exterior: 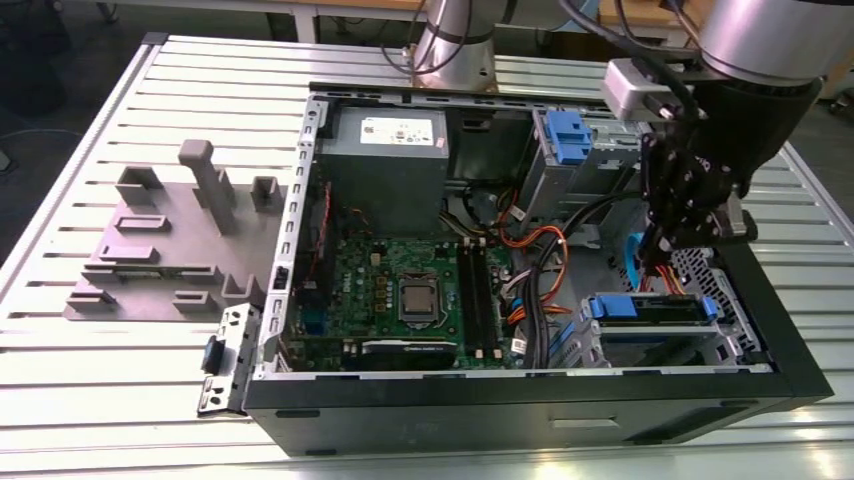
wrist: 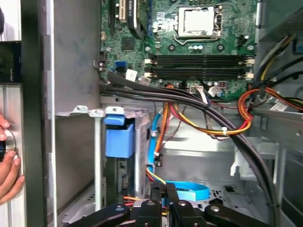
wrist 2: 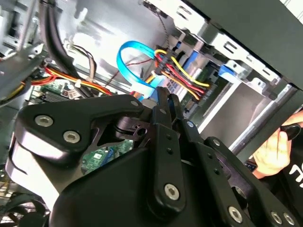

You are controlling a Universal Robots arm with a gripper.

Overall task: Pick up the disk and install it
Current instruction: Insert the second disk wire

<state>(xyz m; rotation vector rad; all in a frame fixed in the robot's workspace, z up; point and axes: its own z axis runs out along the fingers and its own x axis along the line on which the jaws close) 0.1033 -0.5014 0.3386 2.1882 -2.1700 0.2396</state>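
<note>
In the exterior view the grey fixture block (exterior: 180,235) sits left of the open computer case (exterior: 534,405); the motherboard (exterior: 400,290) lies inside it. The disk (exterior: 650,320) sits seated in the lower drive bay, just below the gripper (exterior: 694,235), whose fingers (wrist: 163,196) are nearly together, holding a cable. The first wrist view shows a person's hand (wrist: 8,163) outside the case. Bundled cables (wrist: 213,123) cross near the gripper.

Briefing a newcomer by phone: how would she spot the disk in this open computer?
Inside the open computer case, go to the near corner on the exterior view's right. The disk sits there in a metal cage, dark with a blue frame along its edge. The other blue piece stands farther back, by the grey box.
</note>
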